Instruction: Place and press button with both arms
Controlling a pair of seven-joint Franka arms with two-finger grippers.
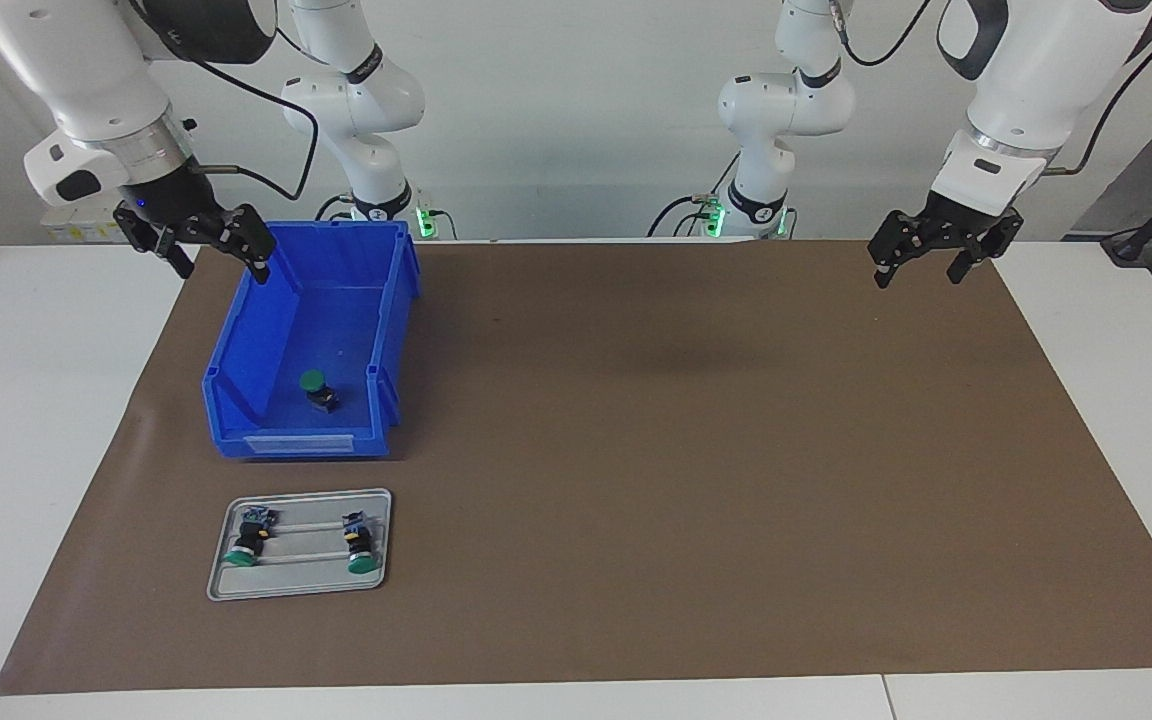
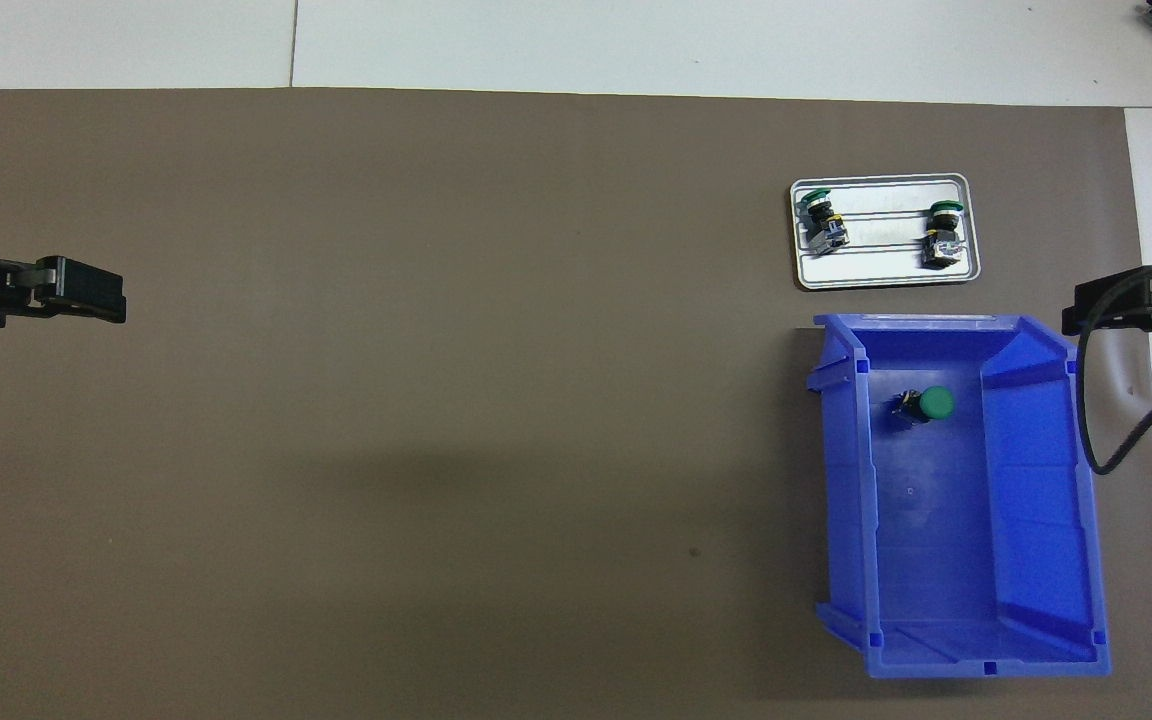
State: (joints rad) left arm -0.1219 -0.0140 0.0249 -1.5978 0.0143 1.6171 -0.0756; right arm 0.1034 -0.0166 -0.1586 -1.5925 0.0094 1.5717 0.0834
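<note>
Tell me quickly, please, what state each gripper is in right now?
Left gripper: open, holding nothing, raised over the brown mat.
Right gripper: open, holding nothing, raised over the edge of the blue bin.
</note>
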